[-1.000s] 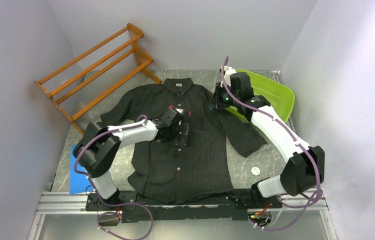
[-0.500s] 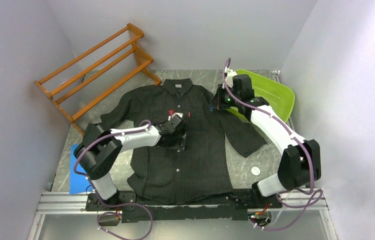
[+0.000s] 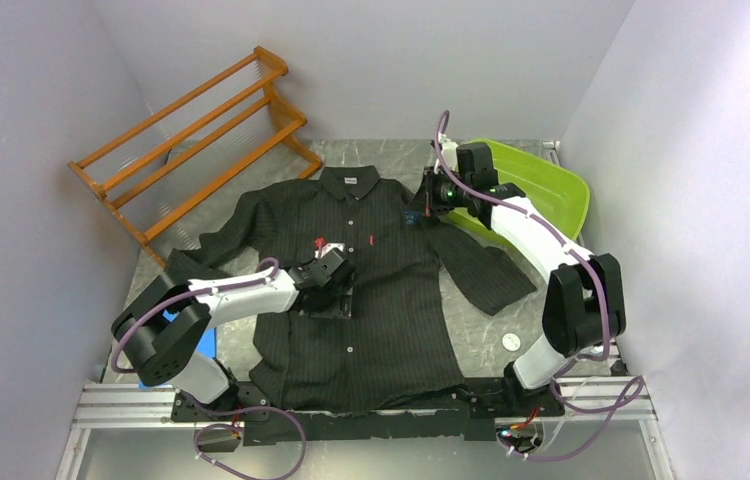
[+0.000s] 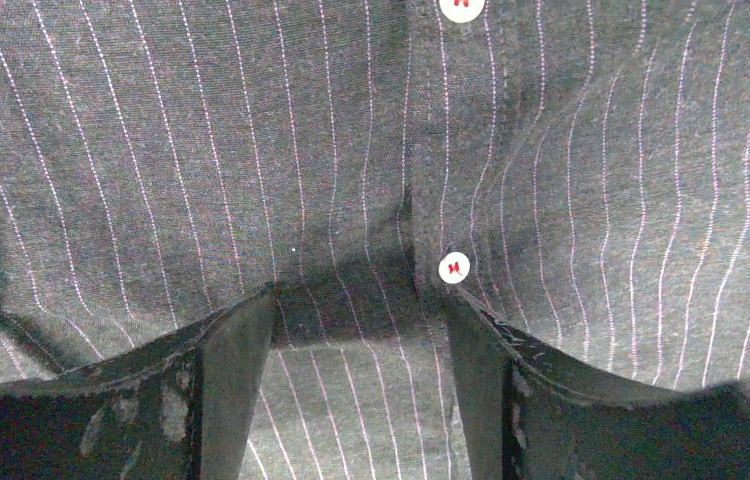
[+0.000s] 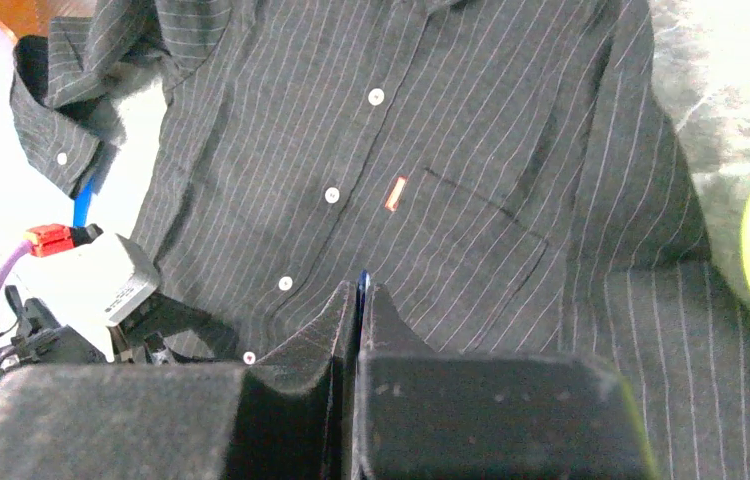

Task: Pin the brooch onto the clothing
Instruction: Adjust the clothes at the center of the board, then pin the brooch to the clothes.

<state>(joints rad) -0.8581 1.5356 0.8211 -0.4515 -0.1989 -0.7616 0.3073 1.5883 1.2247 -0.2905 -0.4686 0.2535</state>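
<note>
Centrally, the shirt (image 3: pixel 391 290) was laid flat on the table (image 3: pixel 491 310), with its collar toward the far side. The left gripper (image 4: pixel 359 300) was held at the button placket near mid-chest with its fingers apart, a white button (image 4: pixel 453 268) just beside one of them. The right gripper (image 5: pixel 359 295) was poised over the shirt's shoulder on the right, fingers pressed together on a small blue brooch (image 5: pixel 362 281). A green tray (image 3: pixel 551 190) was seen just beyond it, and a wooden rack (image 3: pixel 191 130) at the far left.

No legible txt; shirt (image 3: pixel 391 300) collar label (image 3: pixel 351 173), red chest tab (image 5: pixel 396 193) too small.
</note>
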